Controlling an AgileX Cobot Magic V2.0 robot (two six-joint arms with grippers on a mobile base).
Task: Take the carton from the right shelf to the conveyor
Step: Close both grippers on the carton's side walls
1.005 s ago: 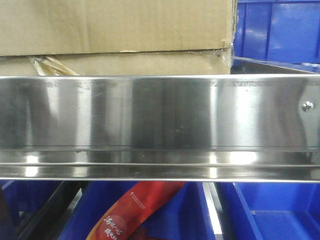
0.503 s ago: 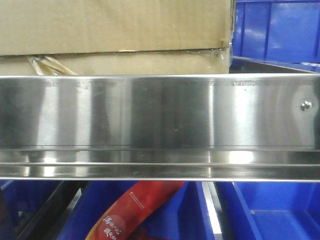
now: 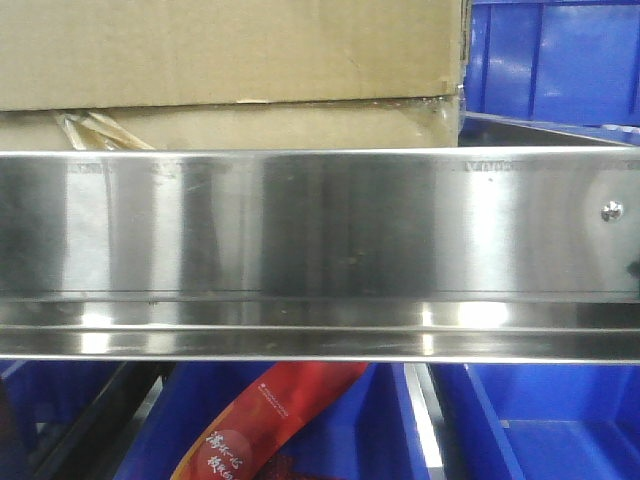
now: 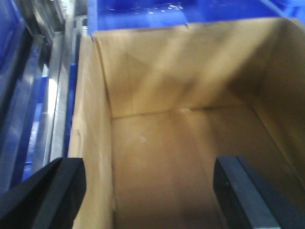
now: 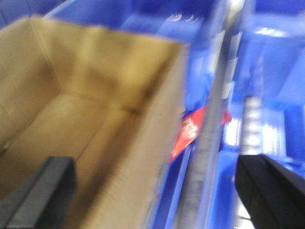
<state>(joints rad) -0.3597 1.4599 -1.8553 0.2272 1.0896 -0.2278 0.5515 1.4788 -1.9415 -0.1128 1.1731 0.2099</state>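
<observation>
Carton (image 3: 230,50) barely shifted, plain brown, open-topped, on shelf (image 3: 320,230)

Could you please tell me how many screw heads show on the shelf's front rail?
1: the screw head is on the shelf rail near the picture's right edge. The rail runs past both picture edges, so others may be out of view.

Front view, 6 o'clock: red packet (image 3: 265,420) below shelf rail (image 3: 300,230) carries white East Asian characters in slanted column near its lower end. I cannot make out single characters with confidence. Thin line of small white print higher on same packet, too small for me to read. Rail, 2 o'clock: faint stamped lettering (image 3: 495,166), illegible. Right wrist view: red packet (image 5: 190,131) at centre, white marks blurred, unreadable.
</observation>
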